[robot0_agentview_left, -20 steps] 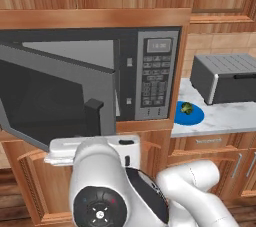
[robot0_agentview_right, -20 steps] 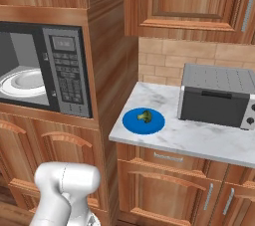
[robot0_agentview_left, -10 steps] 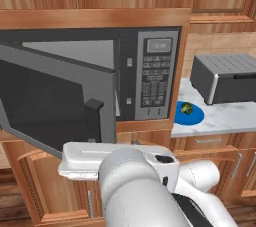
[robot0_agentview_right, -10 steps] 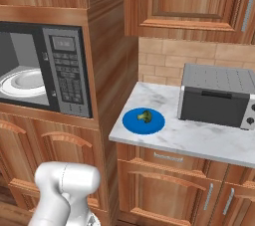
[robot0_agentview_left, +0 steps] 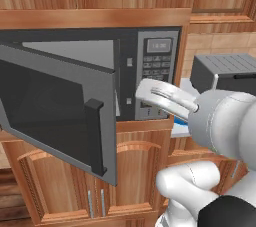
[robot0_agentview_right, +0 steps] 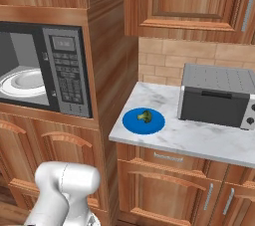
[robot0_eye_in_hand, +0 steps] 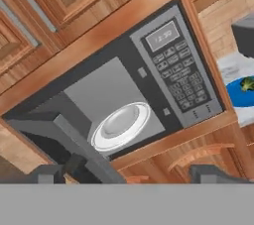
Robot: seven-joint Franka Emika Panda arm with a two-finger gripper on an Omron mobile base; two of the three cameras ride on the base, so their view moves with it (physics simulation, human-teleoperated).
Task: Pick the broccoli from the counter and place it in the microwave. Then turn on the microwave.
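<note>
The broccoli lies on a blue plate at the left end of the counter, right of the microwave. The microwave's door hangs wide open, and a white turntable plate sits inside. My gripper is open and empty, fingertips far apart, facing the microwave's cavity and keypad. In the left base view my hand hovers in front of the keypad's lower part. In the hand view the broccoli shows at the right edge.
A grey toaster oven stands at the back of the counter, right of the blue plate. Wooden cabinets enclose the microwave above and below. The open door juts out to the left of my hand.
My hand has swung up and to the right, from below the open door to in front of the keypad. The broccoli and plate have not moved.
</note>
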